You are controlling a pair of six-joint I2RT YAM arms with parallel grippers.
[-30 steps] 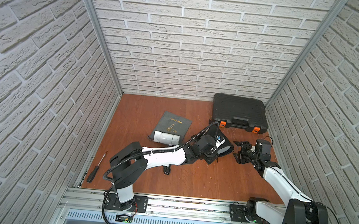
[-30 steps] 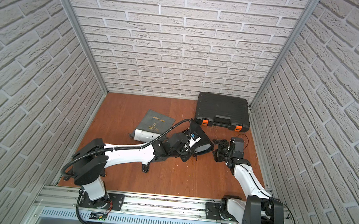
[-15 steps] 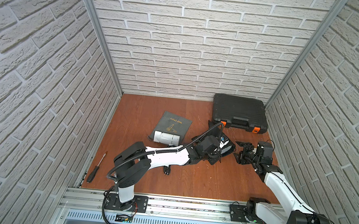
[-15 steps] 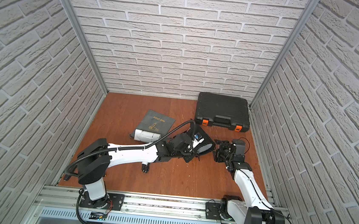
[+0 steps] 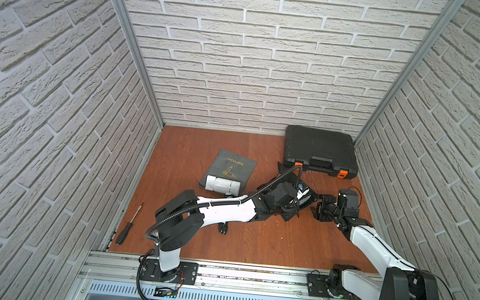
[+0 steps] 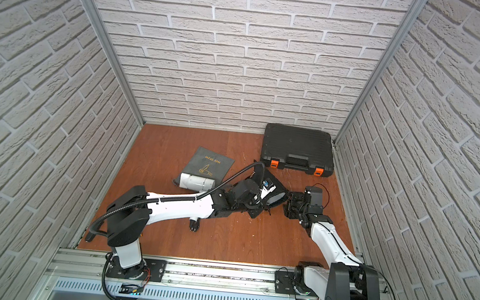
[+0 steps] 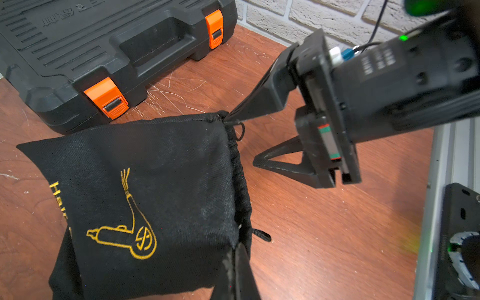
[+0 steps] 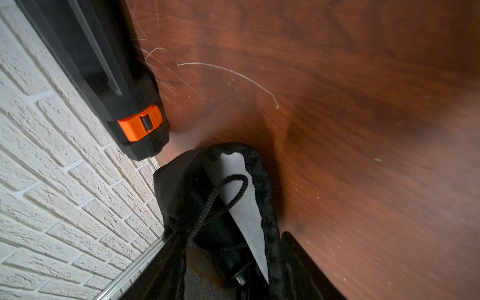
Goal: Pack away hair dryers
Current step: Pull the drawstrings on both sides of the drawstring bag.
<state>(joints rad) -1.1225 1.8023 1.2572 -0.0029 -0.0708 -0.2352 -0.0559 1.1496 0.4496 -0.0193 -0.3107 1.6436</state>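
White hair dryer lies on the near end of the grey bag. The dark hair dryer shows only as a glossy black shape with a cord inside the open mouth of the black bag, near the black case. Left gripper is pressed together on this bag's rim — it pinches the cloth — while the right gripper has its jaws spread, one fingertip touching the rim's corner.
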